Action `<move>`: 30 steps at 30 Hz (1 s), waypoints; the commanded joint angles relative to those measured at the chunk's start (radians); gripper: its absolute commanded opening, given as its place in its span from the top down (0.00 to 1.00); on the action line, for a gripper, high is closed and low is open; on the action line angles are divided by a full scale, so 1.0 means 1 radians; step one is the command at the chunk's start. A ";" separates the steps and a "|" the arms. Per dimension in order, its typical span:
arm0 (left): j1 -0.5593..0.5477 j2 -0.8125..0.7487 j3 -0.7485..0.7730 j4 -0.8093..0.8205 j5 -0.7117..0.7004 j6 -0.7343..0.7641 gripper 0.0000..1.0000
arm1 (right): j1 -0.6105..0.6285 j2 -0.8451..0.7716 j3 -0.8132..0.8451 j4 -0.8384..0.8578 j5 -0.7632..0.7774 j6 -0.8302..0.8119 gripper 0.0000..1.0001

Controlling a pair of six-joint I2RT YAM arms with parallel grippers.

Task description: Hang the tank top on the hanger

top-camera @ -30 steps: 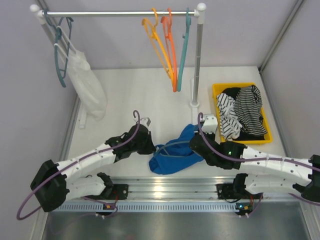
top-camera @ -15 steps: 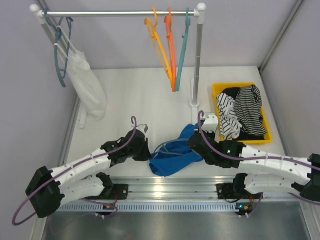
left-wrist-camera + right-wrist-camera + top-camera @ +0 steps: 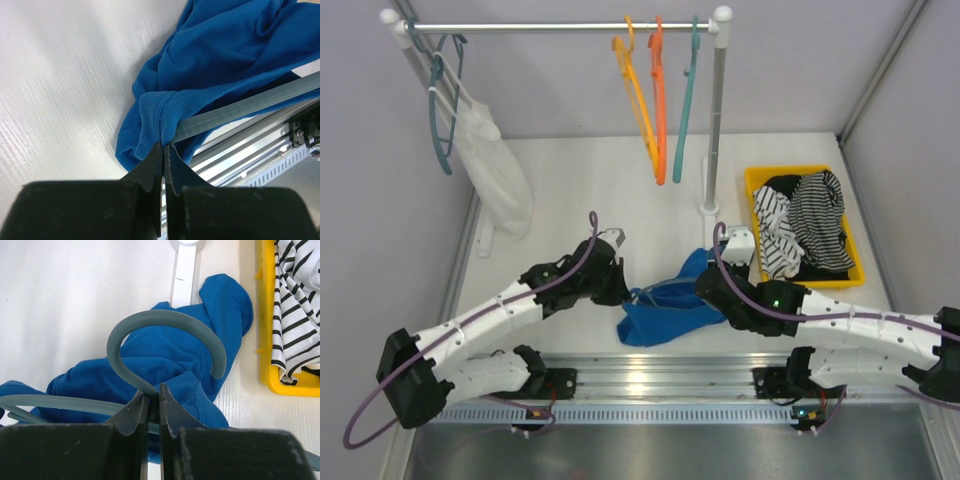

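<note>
The royal-blue tank top lies bunched on the white table near its front edge, between the two arms, with the teal hanger partly inside it. The right gripper pinches the hanger's neck just under the hook. The left gripper is pressed together on a ribbed edge of the top, where a hanger arm pokes out. It looks like mid-threading to me: next, that edge wants drawing over the arm's end while the hanger is held firm.

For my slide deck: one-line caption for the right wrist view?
Right end effector shut on the hanger below its hook, blue tank top crumpled beneath.
</note>
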 commanded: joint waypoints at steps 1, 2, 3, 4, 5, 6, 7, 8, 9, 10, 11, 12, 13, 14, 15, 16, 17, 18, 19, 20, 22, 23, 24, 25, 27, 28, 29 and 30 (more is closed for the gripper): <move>-0.003 0.026 0.092 -0.047 0.001 0.055 1.00 | 0.022 -0.004 0.021 0.055 0.021 -0.018 1.00; -0.003 0.036 0.104 -0.047 0.012 0.060 1.00 | 0.022 -0.004 0.021 0.059 0.021 -0.023 1.00; -0.003 0.049 0.132 -0.047 0.026 0.063 1.00 | 0.022 0.000 0.022 0.061 0.021 -0.023 1.00; -0.005 0.057 0.149 -0.049 0.031 0.069 1.00 | 0.022 0.002 0.030 0.062 0.021 -0.025 1.00; -0.003 0.065 0.166 -0.053 0.034 0.071 1.00 | 0.022 0.011 0.034 0.062 0.021 -0.028 1.00; -0.003 0.082 0.201 -0.058 0.043 0.075 1.00 | 0.025 0.016 0.044 0.068 0.019 -0.035 1.00; -0.003 0.091 0.218 -0.058 0.046 0.078 1.00 | 0.027 0.016 0.048 0.074 0.018 -0.035 1.00; -0.005 0.108 0.233 -0.064 0.051 0.080 1.00 | 0.027 0.020 0.051 0.081 0.019 -0.041 1.00; -0.003 0.115 0.262 -0.066 0.055 0.081 1.00 | 0.027 0.023 0.056 0.088 0.019 -0.048 1.00; -0.003 0.123 0.276 -0.069 0.063 0.084 1.00 | 0.027 0.025 0.065 0.101 0.022 -0.051 1.00; -0.005 0.135 0.288 -0.076 0.066 0.084 1.00 | 0.027 0.029 0.068 0.107 0.022 -0.060 1.00; -0.005 0.138 0.305 -0.078 0.067 0.084 1.00 | 0.028 0.034 0.073 0.116 0.025 -0.064 1.00; -0.005 0.142 0.311 -0.078 0.067 0.084 1.00 | 0.027 0.037 0.079 0.130 0.034 -0.069 1.00; -0.005 0.146 0.316 -0.078 0.064 0.084 1.00 | 0.027 0.046 0.082 0.140 0.037 -0.077 1.00; -0.008 0.149 0.327 -0.081 0.063 0.083 1.00 | 0.027 0.052 0.085 0.148 0.041 -0.078 1.00; -0.007 0.152 0.330 -0.081 0.066 0.081 1.00 | 0.027 0.055 0.093 0.157 0.044 -0.081 1.00; -0.008 0.155 0.336 -0.083 0.064 0.078 1.00 | 0.027 0.066 0.097 0.173 0.045 -0.086 1.00; -0.011 0.161 0.344 -0.086 0.063 0.075 1.00 | 0.027 0.072 0.103 0.182 0.045 -0.089 1.00; -0.014 0.162 0.348 -0.086 0.058 0.071 1.00 | 0.025 0.077 0.113 0.190 0.047 -0.091 1.00; -0.016 0.165 0.354 -0.086 0.054 0.069 1.00 | 0.027 0.085 0.117 0.206 0.045 -0.100 1.00; -0.017 0.171 0.371 -0.087 0.035 0.065 1.00 | 0.028 0.095 0.137 0.216 0.041 -0.107 1.00; -0.017 0.172 0.377 -0.087 0.029 0.064 0.99 | 0.030 0.104 0.140 0.223 0.041 -0.114 1.00; -0.017 0.175 0.391 -0.086 0.025 0.066 0.98 | 0.028 0.109 0.143 0.231 0.041 -0.118 1.00; -0.019 0.175 0.399 -0.086 0.021 0.071 0.97 | 0.030 0.114 0.153 0.233 0.036 -0.120 1.00; -0.022 0.178 0.411 -0.086 0.015 0.075 0.91 | 0.033 0.126 0.163 0.237 0.034 -0.129 1.00; -0.020 0.180 0.411 -0.083 0.020 0.086 0.88 | 0.036 0.129 0.165 0.240 0.033 -0.130 1.00; -0.020 0.178 0.416 -0.078 0.023 0.091 0.87 | 0.038 0.128 0.166 0.243 0.031 -0.135 1.00; -0.020 0.183 0.419 -0.076 0.023 0.095 0.82 | 0.036 0.132 0.166 0.248 0.030 -0.138 1.00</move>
